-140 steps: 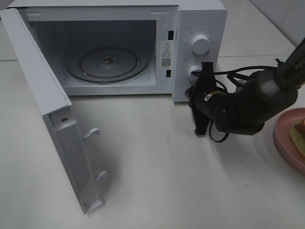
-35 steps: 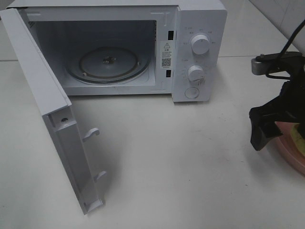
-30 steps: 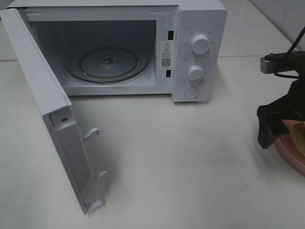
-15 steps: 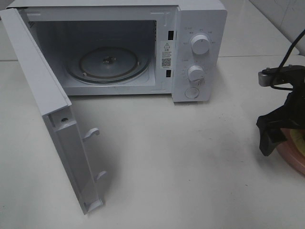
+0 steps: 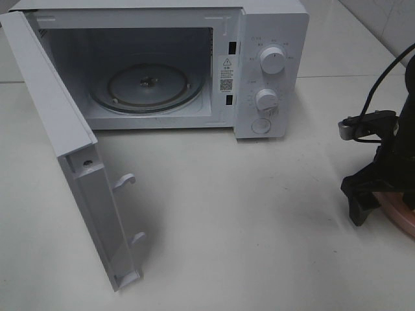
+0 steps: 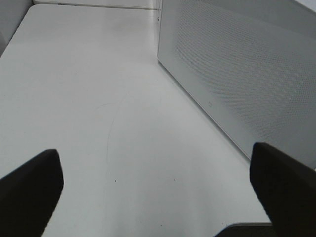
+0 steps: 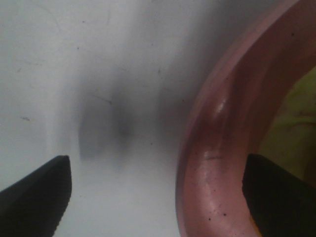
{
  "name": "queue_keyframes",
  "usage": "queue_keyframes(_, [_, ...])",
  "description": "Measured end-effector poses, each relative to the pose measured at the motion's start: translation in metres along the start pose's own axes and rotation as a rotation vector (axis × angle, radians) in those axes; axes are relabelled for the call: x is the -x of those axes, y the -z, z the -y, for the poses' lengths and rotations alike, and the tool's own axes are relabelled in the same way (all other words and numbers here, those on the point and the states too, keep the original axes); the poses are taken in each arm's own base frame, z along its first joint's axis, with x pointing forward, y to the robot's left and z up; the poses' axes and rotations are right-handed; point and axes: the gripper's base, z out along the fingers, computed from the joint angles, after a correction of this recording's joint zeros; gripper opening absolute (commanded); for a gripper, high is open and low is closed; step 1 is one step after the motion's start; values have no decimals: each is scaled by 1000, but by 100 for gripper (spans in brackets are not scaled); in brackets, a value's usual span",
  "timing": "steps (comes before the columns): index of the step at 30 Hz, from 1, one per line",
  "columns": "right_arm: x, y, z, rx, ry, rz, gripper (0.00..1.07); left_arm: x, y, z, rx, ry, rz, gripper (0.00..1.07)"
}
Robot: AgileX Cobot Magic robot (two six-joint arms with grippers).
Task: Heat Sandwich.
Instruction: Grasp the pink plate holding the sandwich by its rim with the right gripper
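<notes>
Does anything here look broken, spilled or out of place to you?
Nothing stands out. The microwave door stands wide open, the glass turntable lies flat and bare, nothing looks spilled, and the rim of the pink plate looks whole under the open right claw.

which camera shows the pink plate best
The right wrist view: the pink plate rim fills it close up. The exterior high view shows only a sliver beneath the right gripper; the left wrist view, none.
</notes>
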Motion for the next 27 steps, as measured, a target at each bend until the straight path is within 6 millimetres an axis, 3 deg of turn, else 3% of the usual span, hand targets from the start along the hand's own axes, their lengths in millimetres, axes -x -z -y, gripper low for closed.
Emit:
queue_keyframes(10, [5, -16, 0, -6, 2, -13, 87, 0, 0, 0, 0, 0, 0, 97])
queue_keyframes(15, [5, -16, 0, -8, 5, -13, 79, 0, 0, 0, 0, 0, 0, 97])
queue_keyframes(17, [5, -16, 0, -9, 4, -14, 68, 0, 0, 0, 0, 0, 0, 97])
queue_keyframes(20, [4, -16, 0, -11, -3, -16, 60, 0, 0, 0, 0, 0, 0, 97])
queue_keyframes(22, [4, -16, 1, -20, -6, -18, 43, 0, 0, 0, 0, 0, 0, 97])
queue_keyframes(23, [4, -16, 1, -20, -6, -18, 43, 0, 0, 0, 0, 0, 0, 97])
queue_keyframes(25, [4, -16, 3, -37, -23, -23, 30, 0, 0, 0, 0, 0, 0, 97])
queue_keyframes(26, [3, -16, 3, -45, -33, -27, 16, 0, 0, 0, 0, 0, 0, 97])
queue_keyframes(27, [3, -16, 3, -45, -33, -27, 16, 0, 0, 0, 0, 0, 0, 97])
